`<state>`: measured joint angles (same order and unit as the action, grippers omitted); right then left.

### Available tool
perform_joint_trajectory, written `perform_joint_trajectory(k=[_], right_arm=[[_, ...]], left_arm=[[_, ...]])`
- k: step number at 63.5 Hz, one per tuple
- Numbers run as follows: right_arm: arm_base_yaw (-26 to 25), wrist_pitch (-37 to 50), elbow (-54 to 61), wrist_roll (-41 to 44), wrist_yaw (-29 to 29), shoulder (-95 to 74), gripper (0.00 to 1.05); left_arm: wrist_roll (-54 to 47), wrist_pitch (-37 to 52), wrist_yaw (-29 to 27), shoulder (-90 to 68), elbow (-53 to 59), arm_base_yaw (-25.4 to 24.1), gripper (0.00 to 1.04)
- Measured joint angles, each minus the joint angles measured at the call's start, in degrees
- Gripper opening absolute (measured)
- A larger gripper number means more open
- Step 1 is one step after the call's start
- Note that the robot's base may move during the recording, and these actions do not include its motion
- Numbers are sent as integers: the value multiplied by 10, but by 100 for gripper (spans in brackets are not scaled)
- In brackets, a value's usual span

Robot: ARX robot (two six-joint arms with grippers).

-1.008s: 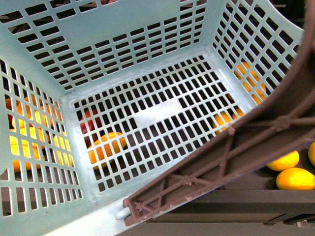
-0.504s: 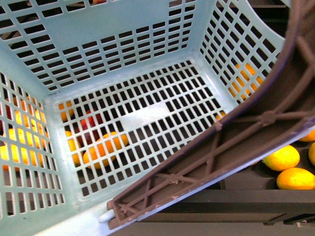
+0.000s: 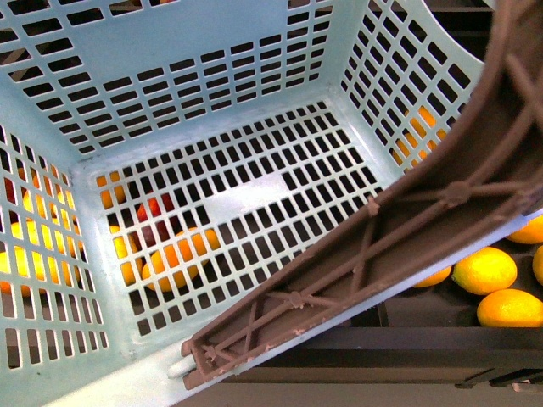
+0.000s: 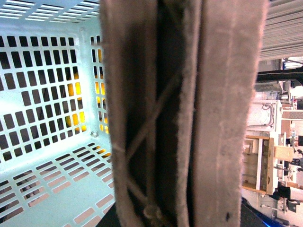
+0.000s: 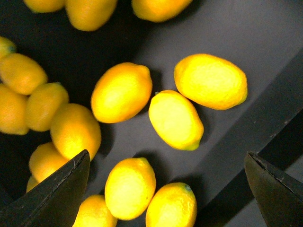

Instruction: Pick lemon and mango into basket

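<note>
As the basket (image 3: 212,34) slides left across the front view, its floor lies bare, with fruit glowing only through the slots from below. Its brown handle (image 3: 382,246) fills my left wrist camera and hides my left gripper, so I cannot tell its grip. Further right, more fruit is uncovered. My right gripper (image 5: 165,161) hangs spread wide above the lemon (image 5: 175,119). I cannot pick out the mango.
</note>
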<state>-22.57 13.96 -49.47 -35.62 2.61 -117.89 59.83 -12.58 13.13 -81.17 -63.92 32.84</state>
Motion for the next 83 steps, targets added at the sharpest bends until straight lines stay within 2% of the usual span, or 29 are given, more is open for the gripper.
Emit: perform_joint_trajectory(k=[11, 27, 83], right_arm=[[24, -19, -94, -79, 1, -104, 96], [58, -46, -186, -133, 0, -184, 96], [92, -126, -404, -158, -21, -345, 96]], left_arm=[[0, 0, 2, 0, 0, 1, 15], [0, 0, 0, 0, 0, 0, 15], [0, 0, 0, 0, 0, 1, 15]])
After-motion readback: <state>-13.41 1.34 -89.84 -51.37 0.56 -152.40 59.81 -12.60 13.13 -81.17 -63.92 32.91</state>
